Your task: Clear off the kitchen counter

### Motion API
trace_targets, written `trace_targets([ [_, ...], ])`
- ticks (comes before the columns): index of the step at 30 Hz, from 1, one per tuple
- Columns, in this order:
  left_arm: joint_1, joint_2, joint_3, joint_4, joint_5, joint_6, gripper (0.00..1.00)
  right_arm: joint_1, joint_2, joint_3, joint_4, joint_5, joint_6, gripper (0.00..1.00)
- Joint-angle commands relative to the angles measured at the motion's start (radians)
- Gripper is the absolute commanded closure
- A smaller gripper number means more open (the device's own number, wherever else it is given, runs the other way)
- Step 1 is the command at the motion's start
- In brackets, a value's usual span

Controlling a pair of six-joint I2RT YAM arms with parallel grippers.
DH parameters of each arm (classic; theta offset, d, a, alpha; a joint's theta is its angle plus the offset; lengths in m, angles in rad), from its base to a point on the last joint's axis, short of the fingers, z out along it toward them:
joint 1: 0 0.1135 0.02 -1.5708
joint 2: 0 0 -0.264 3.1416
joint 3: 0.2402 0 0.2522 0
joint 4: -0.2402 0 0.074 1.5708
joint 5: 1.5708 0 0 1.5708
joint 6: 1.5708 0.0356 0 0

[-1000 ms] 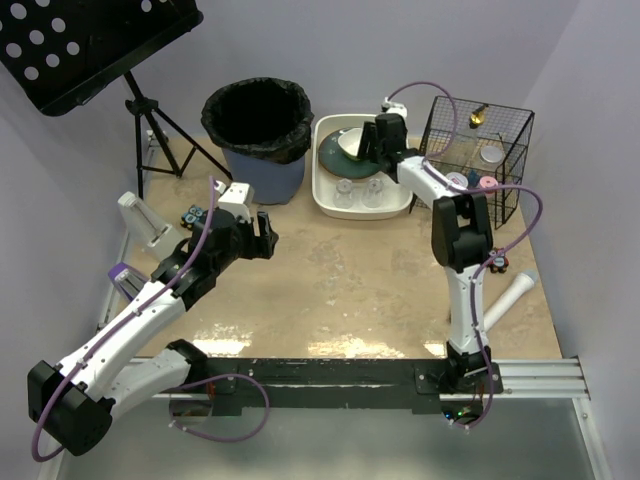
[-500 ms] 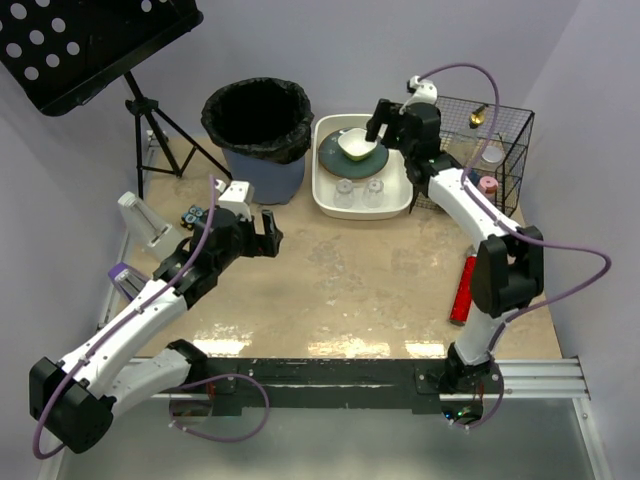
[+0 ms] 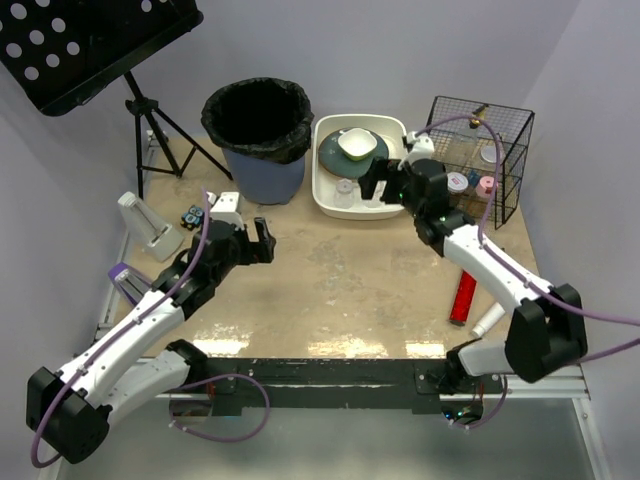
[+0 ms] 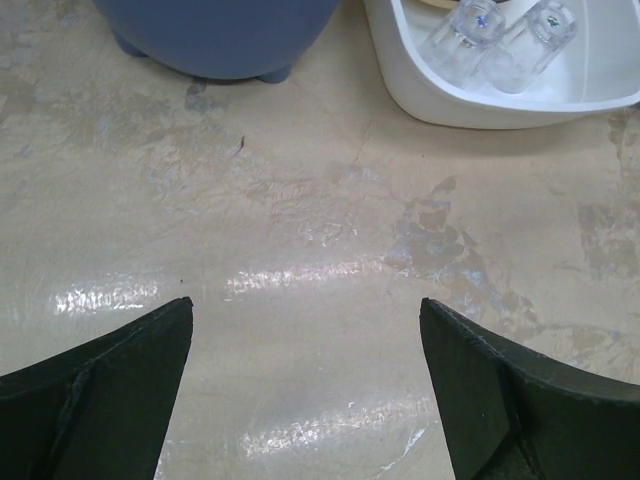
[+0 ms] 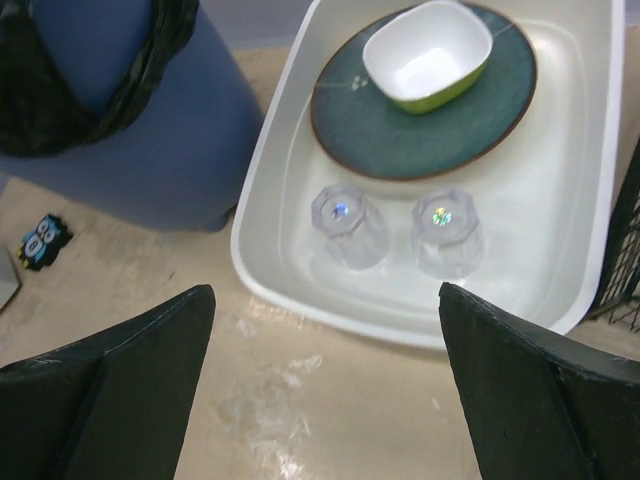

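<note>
Withdrawing from the white tub (image 3: 328, 200) since a second ago with the right gripper (image 3: 370, 183), now hovering at its near rim, and leaving the bowl (image 3: 358, 143) on the green plate (image 3: 333, 160) inside. Shifting only a little with the left gripper (image 3: 264, 243).

Seeing from above both pincers spread wide and carrying nothing. Finding the kitchen counter (image 3: 340, 285) under both arms, mostly bare, but bearing a red cylinder (image 3: 463, 297) and a white tube (image 3: 488, 320) near its right edge, and some small things (image 3: 193, 214) by its left edge.

Looking down from the left wrist at bare counter between widely parted fingers, with the blue bin (image 4: 215, 35) and a corner of the tub further ahead. Touching nothing.

Looking from the right wrist into the tub at two clear glasses (image 5: 347, 225) side by side in front of the plate. Gripping nothing here either.

Probably choosing the next thing to remove. Advising this:
- Keeping the jaws wide while turning the right arm back to the red cylinder.
- Descending from above across its narrow side.
- Closing at its middle, since it looks able to roll.
- Lifting well clear of the tub rim before carrying, and avoiding the glasses.
</note>
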Motion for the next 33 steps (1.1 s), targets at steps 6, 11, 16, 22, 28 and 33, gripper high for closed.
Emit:
trace_targets([
  [6,0.001,-0.002,-0.026,-0.011,-0.128,-0.096,0.0,0.057,-0.272,-0.375,0.236,-0.032,0.138,0.02],
  [11,0.001,-0.025,-0.072,0.008,-0.148,-0.142,0.0,0.058,-0.338,-0.48,0.287,-0.041,0.183,0.01],
  [16,0.001,-0.037,-0.109,0.028,-0.165,-0.162,0.0,0.058,-0.361,-0.536,0.325,-0.045,0.165,0.01],
  [22,0.001,-0.063,-0.145,0.054,-0.17,-0.175,0.0,0.058,-0.403,-0.599,0.405,-0.055,0.177,0.02],
  [28,0.001,-0.057,-0.153,0.062,-0.164,-0.179,0.0,0.058,-0.407,-0.602,0.408,-0.053,0.148,0.01],
  [33,0.003,-0.05,-0.148,0.071,-0.151,-0.176,0.0,0.058,-0.394,-0.602,0.426,-0.055,0.145,0.01],
])
